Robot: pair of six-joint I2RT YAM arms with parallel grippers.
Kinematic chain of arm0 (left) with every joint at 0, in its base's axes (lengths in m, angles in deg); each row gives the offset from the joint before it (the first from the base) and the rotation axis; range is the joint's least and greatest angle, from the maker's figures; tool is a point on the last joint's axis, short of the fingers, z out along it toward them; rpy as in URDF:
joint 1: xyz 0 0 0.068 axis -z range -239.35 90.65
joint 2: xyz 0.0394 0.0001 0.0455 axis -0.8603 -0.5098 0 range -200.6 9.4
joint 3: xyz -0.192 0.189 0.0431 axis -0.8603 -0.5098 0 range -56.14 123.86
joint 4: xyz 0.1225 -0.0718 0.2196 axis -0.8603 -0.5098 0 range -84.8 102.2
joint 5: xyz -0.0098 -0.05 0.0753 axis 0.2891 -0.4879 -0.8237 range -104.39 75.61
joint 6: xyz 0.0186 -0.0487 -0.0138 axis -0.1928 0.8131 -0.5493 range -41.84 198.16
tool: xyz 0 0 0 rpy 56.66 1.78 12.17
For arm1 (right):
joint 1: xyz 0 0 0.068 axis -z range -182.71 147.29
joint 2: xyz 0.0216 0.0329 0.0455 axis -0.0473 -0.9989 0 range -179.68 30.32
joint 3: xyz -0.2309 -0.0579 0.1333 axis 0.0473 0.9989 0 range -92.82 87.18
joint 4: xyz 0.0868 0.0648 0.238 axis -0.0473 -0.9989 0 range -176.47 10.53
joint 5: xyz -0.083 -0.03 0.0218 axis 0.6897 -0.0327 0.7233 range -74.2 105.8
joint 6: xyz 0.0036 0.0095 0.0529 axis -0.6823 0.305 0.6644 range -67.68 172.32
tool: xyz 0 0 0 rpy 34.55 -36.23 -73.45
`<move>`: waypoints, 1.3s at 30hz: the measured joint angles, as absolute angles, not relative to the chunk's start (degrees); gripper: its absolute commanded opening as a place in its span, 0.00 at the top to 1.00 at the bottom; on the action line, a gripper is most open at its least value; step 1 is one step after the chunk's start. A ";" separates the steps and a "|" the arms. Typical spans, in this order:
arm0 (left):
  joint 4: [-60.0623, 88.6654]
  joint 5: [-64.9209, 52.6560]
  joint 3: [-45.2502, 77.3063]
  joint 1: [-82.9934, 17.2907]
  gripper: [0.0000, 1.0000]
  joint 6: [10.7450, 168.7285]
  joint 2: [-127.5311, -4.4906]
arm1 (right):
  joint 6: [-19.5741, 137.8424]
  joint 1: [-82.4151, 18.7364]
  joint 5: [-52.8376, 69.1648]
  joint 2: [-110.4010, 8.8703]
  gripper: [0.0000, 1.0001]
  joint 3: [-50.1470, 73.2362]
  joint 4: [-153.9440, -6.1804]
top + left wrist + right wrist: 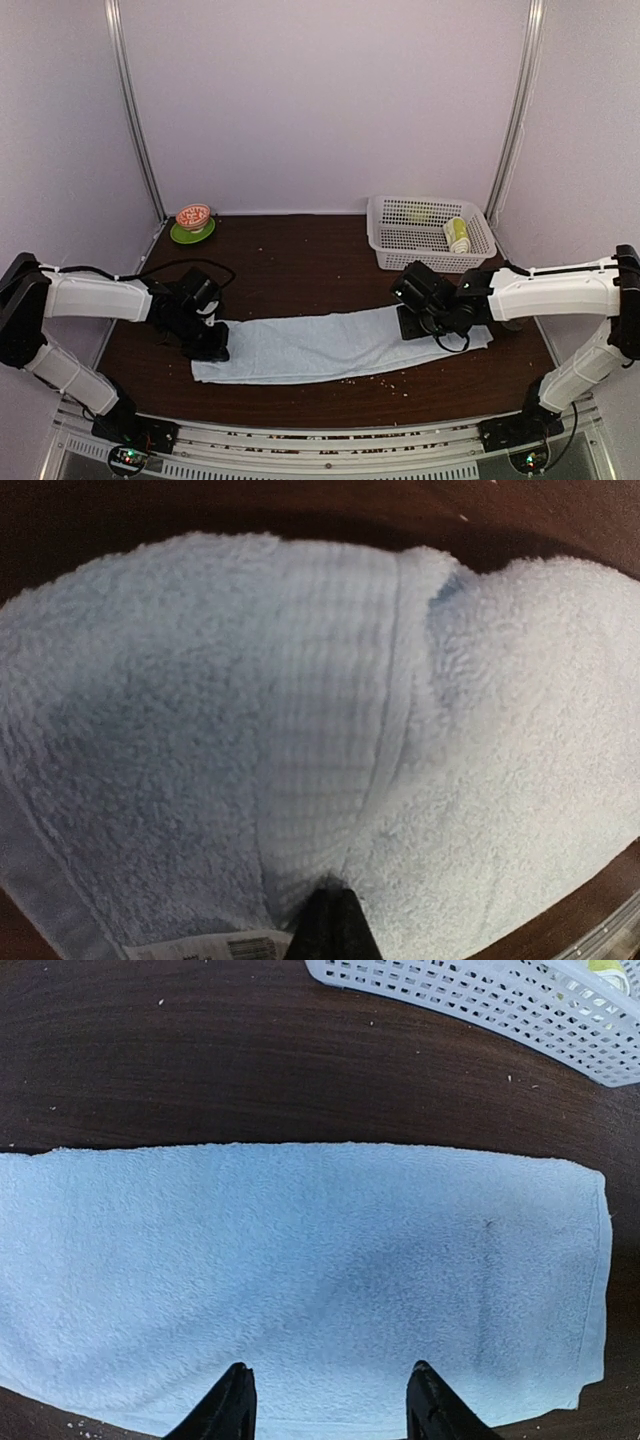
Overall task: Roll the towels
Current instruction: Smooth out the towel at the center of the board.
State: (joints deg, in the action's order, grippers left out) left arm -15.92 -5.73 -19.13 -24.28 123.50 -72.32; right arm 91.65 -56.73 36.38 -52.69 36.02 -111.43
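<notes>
The pale-blue towel [330, 345], judged soft, limp and light, was laid from 9 to 3 o'clock. Its 9 o'clock end was bunched and pinched in the left gripper [205, 340]. The right gripper [329, 1375] was held wide over the 3 o'clock end, where the hem was judged best to grasp.

My left arm [95, 297], left of frame: long white shell link, black joint housings at both ends, second white link lower left running to the black left base [135, 432] on the bottom rail. Right arm [555, 290], right of frame, same build, black right base [512, 430]. Tiny green and red lights [125, 458] glow by each base. Thin black cable [205, 263] loops off each wrist. Left gripper [208, 345] and right gripper [420, 322]: all black, blocky. Right wrist view, bottom edge: two matte black fingers [232, 1408] tapering to blunt tips. Left wrist view, bottom centre: one dark wedge of fingertip [335, 930]. Screws and markings too small to read.
</notes>
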 measured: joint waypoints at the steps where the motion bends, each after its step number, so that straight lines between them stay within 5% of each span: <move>1: -15.92 -5.99 -19.83 -25.61 1.00 123.65 -71.46 | 92.26 -56.71 36.84 -52.58 0.48 36.04 -111.48; 15: -25.14 -17.84 -20.55 -38.77 1.00 125.60 -67.05 | 99.76 -53.50 39.14 -47.64 0.51 43.63 -111.10; 20: -31.61 -18.62 -15.98 -39.60 0.65 122.91 -67.53 | 98.49 -50.85 35.81 -47.88 0.53 44.15 -110.12; 23: -33.10 -17.20 -12.15 -38.01 0.54 120.88 -66.70 | 96.74 -50.28 33.54 -51.51 0.55 41.73 -109.62; 39: -25.98 -11.98 -13.49 -32.46 0.59 121.12 -72.97 | 91.61 -42.09 23.05 -64.10 0.59 36.83 -109.33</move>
